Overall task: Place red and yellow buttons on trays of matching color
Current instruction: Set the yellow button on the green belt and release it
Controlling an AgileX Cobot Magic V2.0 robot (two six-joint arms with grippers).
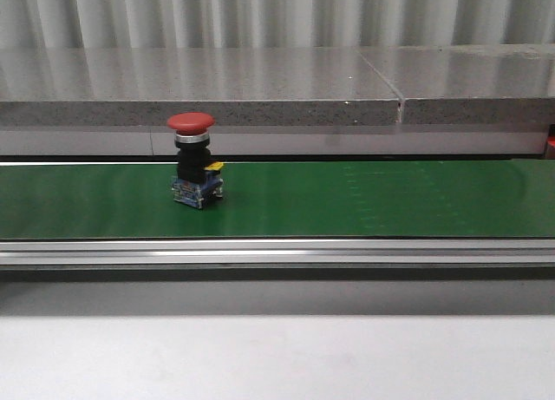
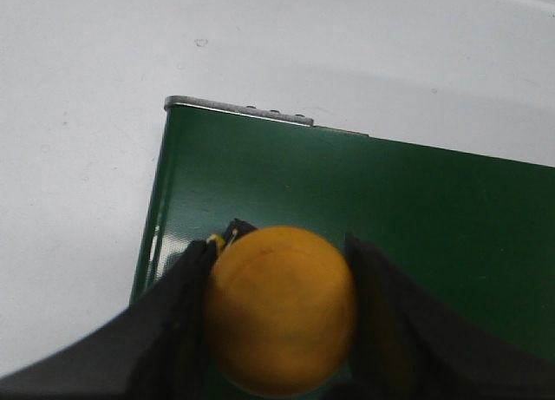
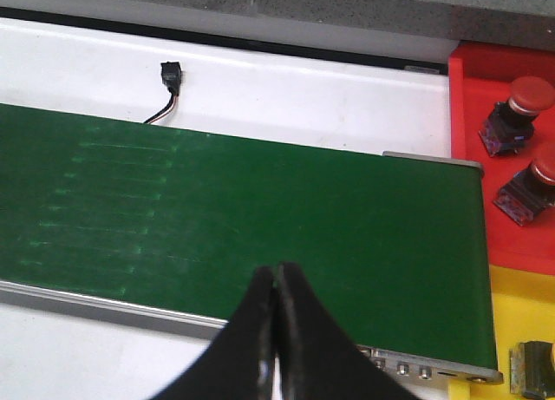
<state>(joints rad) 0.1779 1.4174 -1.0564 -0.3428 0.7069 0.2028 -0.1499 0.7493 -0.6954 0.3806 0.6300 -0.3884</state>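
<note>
a red button (image 1: 192, 161) stands upright on the green belt (image 1: 364, 200), left of the middle; the left gripper (image 2: 279, 309) has its two black fingers (image 2: 182, 318) pressed on both sides of a yellow button (image 2: 280, 309) above the belt end; the right gripper (image 3: 276, 318) hangs over the belt with jaws fully together, holding nothing; beside that end a red tray (image 3: 473, 157) holds two red buttons (image 3: 520, 105), and a yellow tray (image 3: 520, 309) is next to it.

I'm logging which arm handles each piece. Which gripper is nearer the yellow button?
Left. The left gripper has its fingers around the yellow button at the belt's end. The right gripper, shut, hovers over the green belt with no yellow button beneath it.
</note>
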